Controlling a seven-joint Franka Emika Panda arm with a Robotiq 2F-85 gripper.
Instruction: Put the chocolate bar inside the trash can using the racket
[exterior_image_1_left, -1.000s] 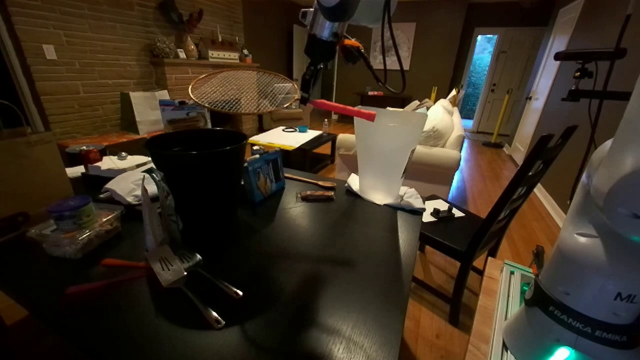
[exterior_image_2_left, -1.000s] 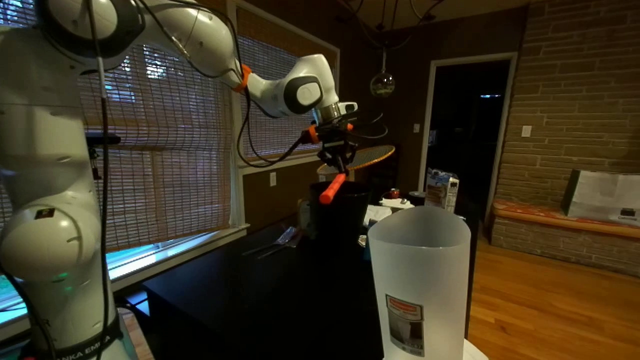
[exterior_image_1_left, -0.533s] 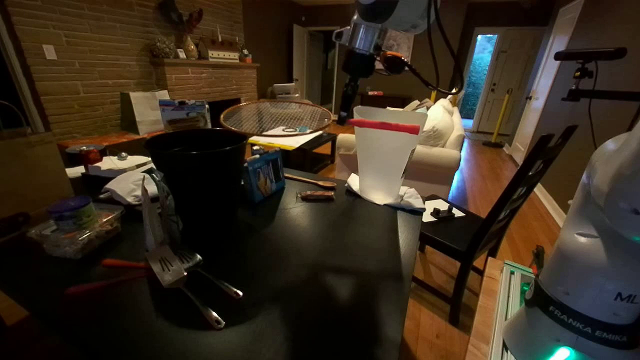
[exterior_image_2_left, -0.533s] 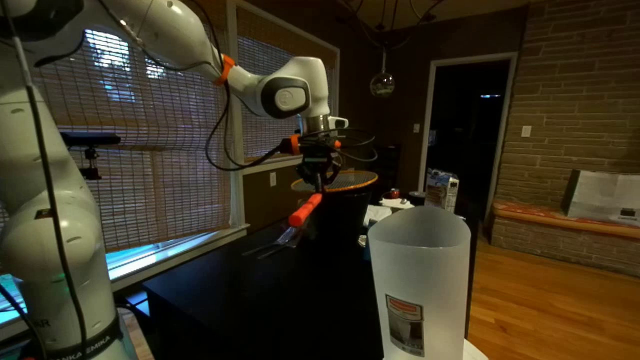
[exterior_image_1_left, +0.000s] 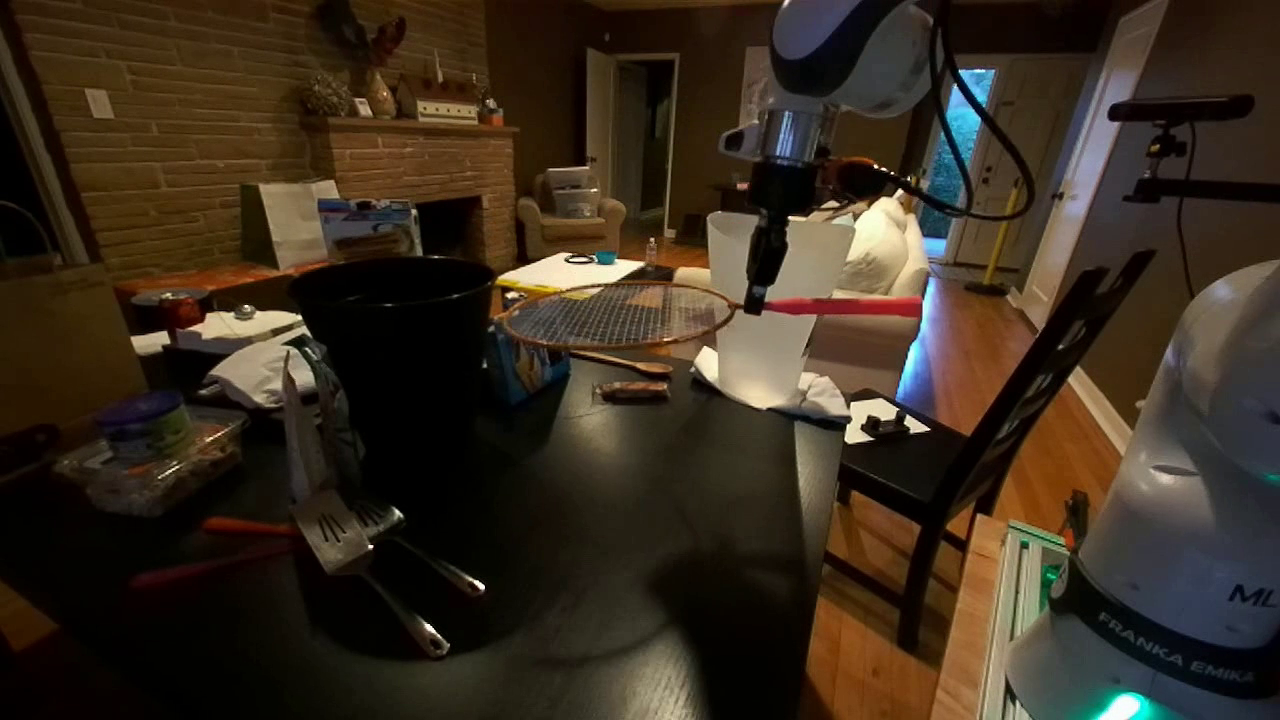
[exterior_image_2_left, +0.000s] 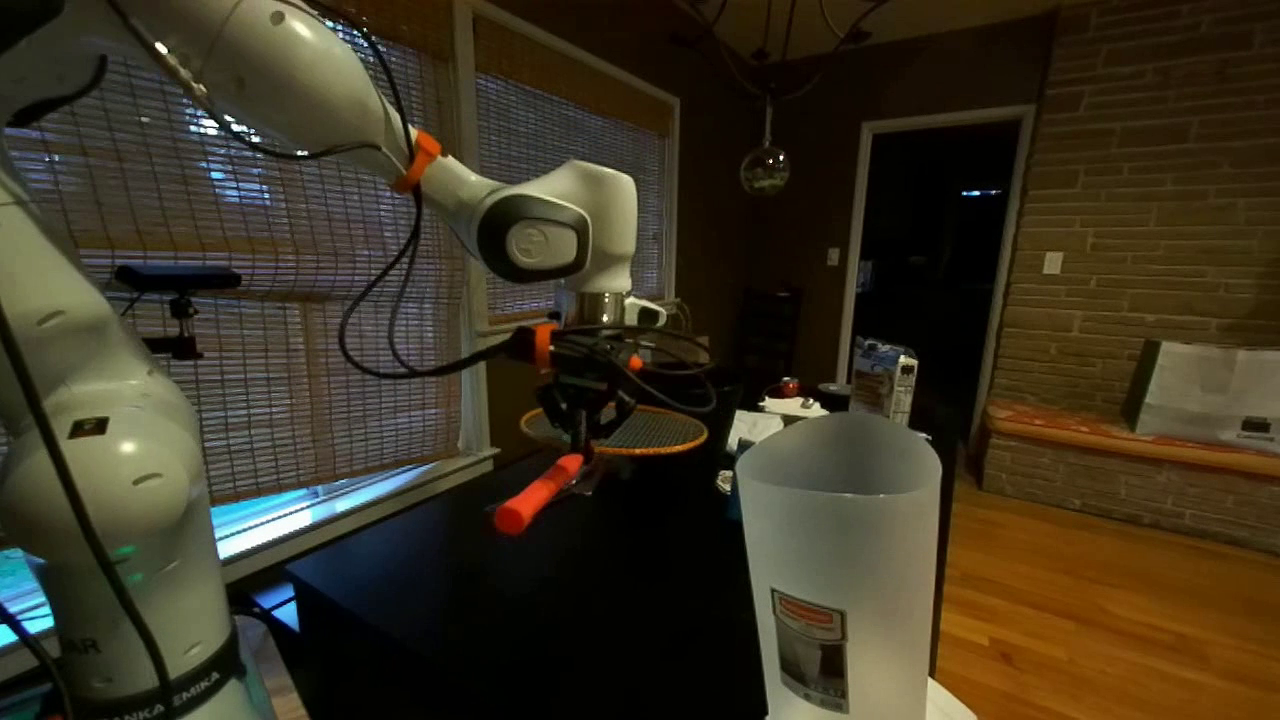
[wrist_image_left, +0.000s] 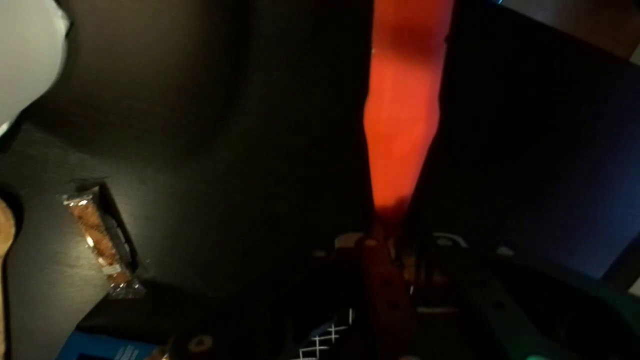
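Observation:
My gripper (exterior_image_1_left: 755, 304) is shut on the racket where its red handle (exterior_image_2_left: 538, 492) meets the head. The racket's round stringed head (exterior_image_1_left: 618, 315) is held nearly flat above the table, with the handle pointing away from it. In the wrist view the handle fills the upper middle, above my dark fingertips. A brown bar in a clear wrapper, the chocolate bar (exterior_image_1_left: 632, 391), lies on the table (exterior_image_1_left: 600, 520) below the racket head; it shows at the left of the wrist view (wrist_image_left: 101, 239). To the racket's left in an exterior view stands the black trash can (exterior_image_1_left: 400, 370), its inside hidden.
A white tapered container (exterior_image_2_left: 840, 570) stands at the table's edge on a white cloth (exterior_image_1_left: 825, 400). A blue box (exterior_image_1_left: 528, 362) and a wooden spoon (exterior_image_1_left: 640, 367) lie near the chocolate bar. Metal spatulas (exterior_image_1_left: 335, 535) and a plastic tub (exterior_image_1_left: 150, 440) are near the trash can.
The gripper has carried the racket down and away from the trash can, rightward in an exterior view. Its head has levelled out. The chocolate bar and the trash can have stayed put.

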